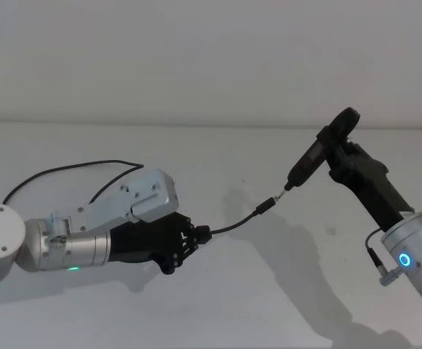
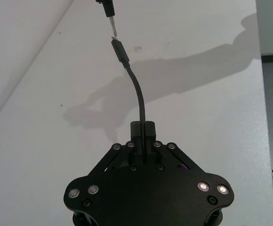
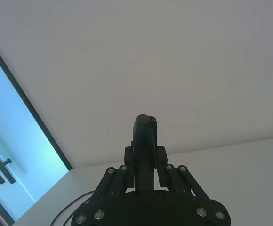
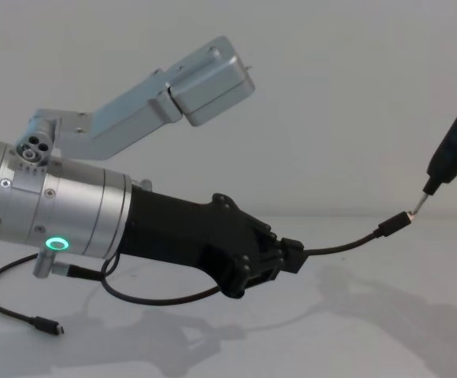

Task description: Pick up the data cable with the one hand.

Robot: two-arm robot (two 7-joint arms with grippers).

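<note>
The left gripper (image 1: pixel 196 236) is clenching the data cable (image 1: pixel 233 223) clear of the table (image 1: pixel 284 291), its plug meeting the pen-like tool (image 1: pixel 309 161) that the right gripper (image 3: pixel 146 160) is grasping, so pickup appears complete.

Left gripper (image 4: pixel 295 256) is showing matt black plastic w/ small shiny screw heads; its wrist (image 4: pixel 63 209) is looking like brushed silver metal, smooth, w/ a glowing green ring. Data cable (image 1: pixel 233 222) is reading as matt black rubbery cord, plug (image 4: pixel 394 226) tipped w/ bright bare metal. Right gripper (image 3: pixel 146 162) is looking matt black too, gripping a dark semi-gloss pen-like tool (image 1: pixel 309 161) w/ metal tip. Table (image 1: pixel 269 291) is looking smooth, matt white.
</note>
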